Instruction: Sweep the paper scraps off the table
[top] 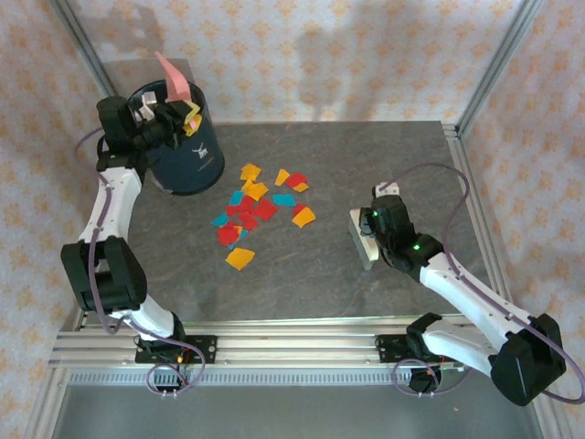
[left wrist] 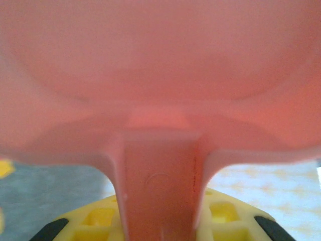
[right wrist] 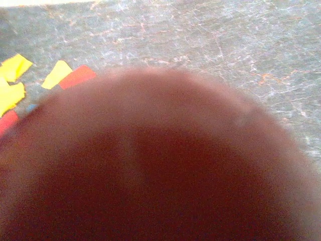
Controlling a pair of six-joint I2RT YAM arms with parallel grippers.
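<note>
While my left gripper (left wrist: 160, 218) clamps dustpan (left wrist: 160, 75) handle over bucket (top: 187, 151), upper left, scraps (top: 251, 212) lie mid-table (top: 366, 165). Right gripper (top: 373, 229): holding a whitish tool. Risk: crooked tip, load misses bucket.

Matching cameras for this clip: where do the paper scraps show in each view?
Top external: paper scraps clustered mid-table.
Left wrist: one yellow bit at the left edge, under the dustpan, probably a scrap.
Right wrist: scraps upper left.
Shared landmark: the grey table.

Overhead view down on table (top: 320, 274), 2 wrist views very close, right shares paper scraps (top: 265, 209)
</note>
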